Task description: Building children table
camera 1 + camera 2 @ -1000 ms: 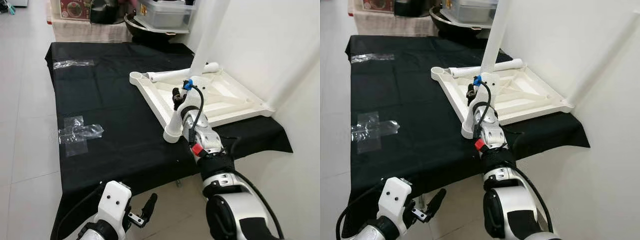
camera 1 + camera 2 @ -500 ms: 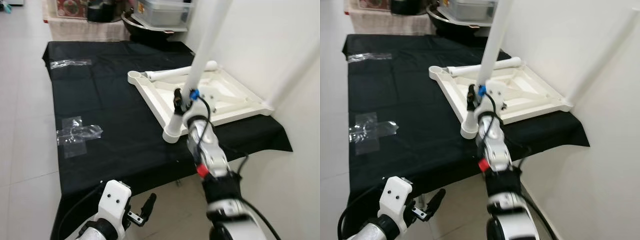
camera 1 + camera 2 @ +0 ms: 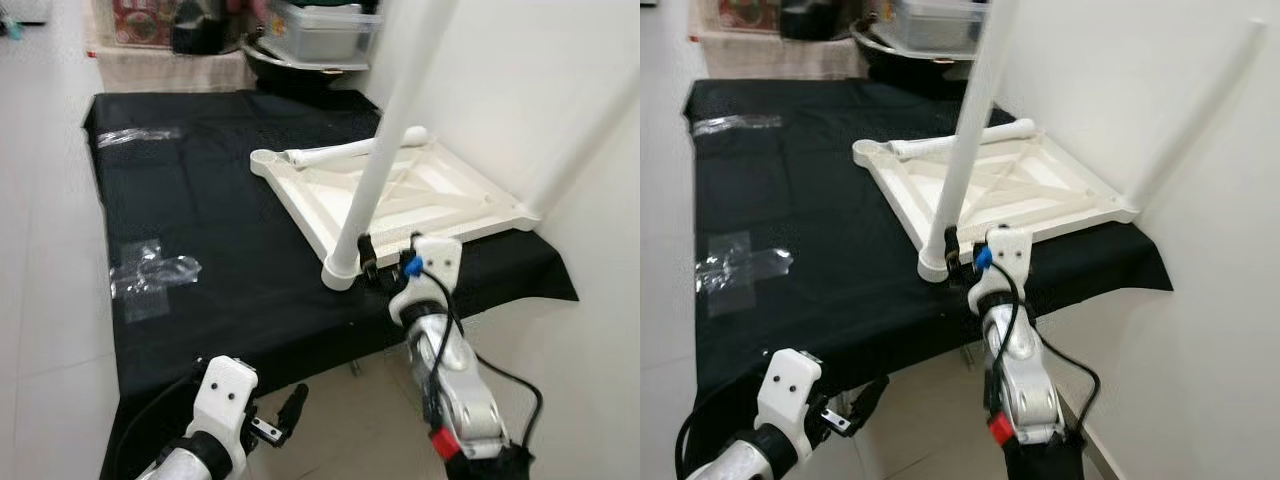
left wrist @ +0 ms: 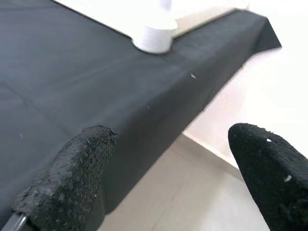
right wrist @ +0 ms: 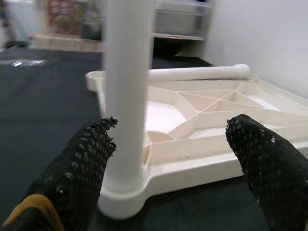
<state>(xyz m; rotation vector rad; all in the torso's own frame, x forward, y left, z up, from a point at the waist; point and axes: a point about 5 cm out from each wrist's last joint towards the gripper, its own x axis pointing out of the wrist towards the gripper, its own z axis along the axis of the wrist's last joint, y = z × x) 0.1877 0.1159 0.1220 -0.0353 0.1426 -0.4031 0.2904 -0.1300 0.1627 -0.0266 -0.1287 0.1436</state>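
Right tool sits wide open, holding nothing, just beside the upright leg standing in the upturned white table frame. Left tool hangs low by the black tabletop edge — open too, empty.

The right tool has apparently let go of the upright leg and drawn back, fingers apart.
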